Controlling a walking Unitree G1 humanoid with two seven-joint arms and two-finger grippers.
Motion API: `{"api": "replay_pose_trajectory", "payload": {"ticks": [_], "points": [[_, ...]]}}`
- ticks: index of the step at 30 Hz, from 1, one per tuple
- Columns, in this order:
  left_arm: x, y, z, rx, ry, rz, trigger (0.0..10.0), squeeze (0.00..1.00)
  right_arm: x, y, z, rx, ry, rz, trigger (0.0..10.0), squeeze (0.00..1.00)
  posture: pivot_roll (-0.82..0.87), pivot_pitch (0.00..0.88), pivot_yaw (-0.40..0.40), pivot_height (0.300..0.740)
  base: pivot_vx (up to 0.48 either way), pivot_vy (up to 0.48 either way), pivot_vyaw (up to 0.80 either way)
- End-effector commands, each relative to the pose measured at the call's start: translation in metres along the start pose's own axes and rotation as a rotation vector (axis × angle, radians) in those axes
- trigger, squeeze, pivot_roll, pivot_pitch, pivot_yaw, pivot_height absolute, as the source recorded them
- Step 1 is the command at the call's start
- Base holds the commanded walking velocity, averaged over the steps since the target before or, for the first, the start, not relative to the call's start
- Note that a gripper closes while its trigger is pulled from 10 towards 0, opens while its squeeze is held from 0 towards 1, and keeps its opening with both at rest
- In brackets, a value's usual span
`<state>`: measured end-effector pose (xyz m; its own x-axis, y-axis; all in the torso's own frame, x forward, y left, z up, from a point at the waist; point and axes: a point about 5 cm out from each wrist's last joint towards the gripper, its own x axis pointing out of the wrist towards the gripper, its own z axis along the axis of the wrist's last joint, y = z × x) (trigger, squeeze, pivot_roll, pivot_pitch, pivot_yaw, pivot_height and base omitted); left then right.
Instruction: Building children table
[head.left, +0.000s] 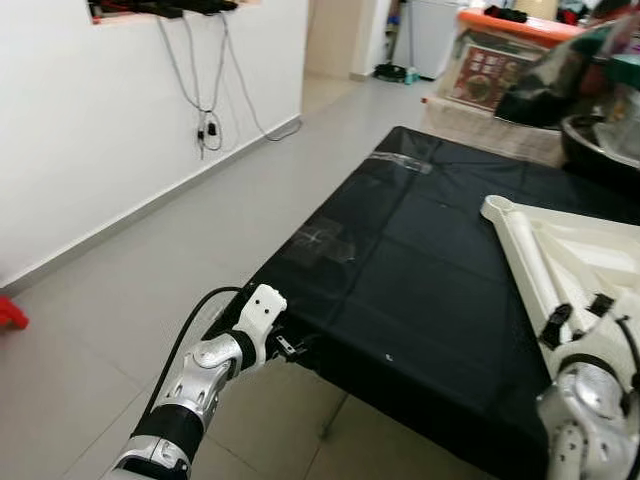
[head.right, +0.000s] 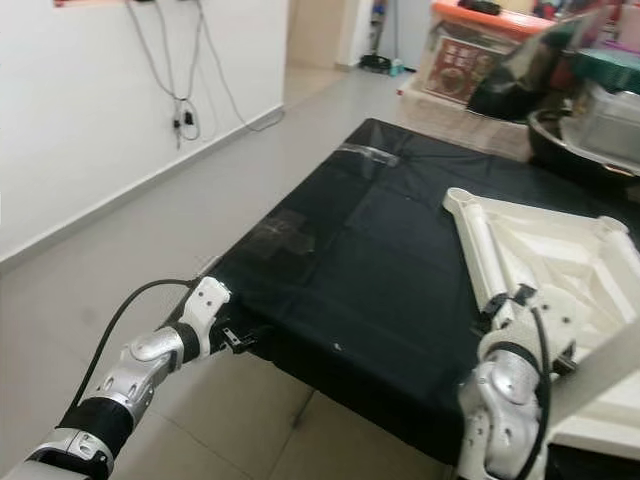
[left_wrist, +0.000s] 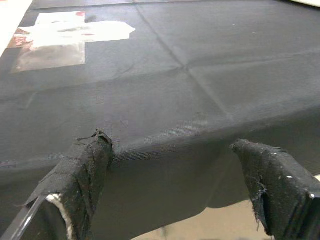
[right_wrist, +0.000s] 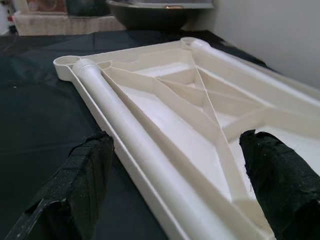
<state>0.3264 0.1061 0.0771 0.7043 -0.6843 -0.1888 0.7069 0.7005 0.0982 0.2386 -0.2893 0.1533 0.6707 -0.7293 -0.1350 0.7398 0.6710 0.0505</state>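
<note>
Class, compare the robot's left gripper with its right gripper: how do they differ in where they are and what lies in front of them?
The left gripper sits at the near edge of the black cloth, off the table's corner; the right gripper is over the table.
The left gripper faces bare cloth with a taped patch; the right gripper faces the white table top, upside down, with a white leg tube between its fingers.
Both are open, gripping nothing.

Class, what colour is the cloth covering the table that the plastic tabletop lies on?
Black cloth, seen best in the left eye view.
</note>
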Motion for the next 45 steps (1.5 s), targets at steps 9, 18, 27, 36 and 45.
{"api": "replay_pose_trajectory", "payload": {"ticks": [9,18,27,36,45], "points": [[0.004,-0.004,-0.002,0.001,0.017,-0.011,10.0,0.0,0.009,0.076,-0.036,-0.167,0.146,0.426,10.0,0.0,0.13,0.0,-0.131,0.74,0.0,0.0,0.0],[-0.001,0.001,-0.003,0.0,0.01,0.022,10.0,0.0,0.042,0.094,-0.034,-0.312,0.247,0.357,10.0,0.0,0.17,0.0,-0.16,0.74,0.0,0.0,0.0],[0.001,-0.005,-0.003,-0.003,0.007,0.009,10.0,0.0,0.049,0.104,-0.018,-0.296,0.091,0.476,10.0,0.0,0.16,0.0,-0.15,0.74,0.0,0.0,0.0],[0.004,-0.003,0.001,0.004,0.004,0.008,10.0,0.0,0.072,0.083,-0.031,-0.307,0.227,0.538,10.0,0.0,0.16,0.0,-0.148,0.74,0.0,0.0,0.0],[0.007,-0.008,0.0,-0.006,-0.006,0.006,10.0,0.0,0.092,0.064,-0.02,-0.314,0.261,0.499,10.0,0.0,0.17,0.0,-0.167,0.74,0.0,0.0,0.0]]}}
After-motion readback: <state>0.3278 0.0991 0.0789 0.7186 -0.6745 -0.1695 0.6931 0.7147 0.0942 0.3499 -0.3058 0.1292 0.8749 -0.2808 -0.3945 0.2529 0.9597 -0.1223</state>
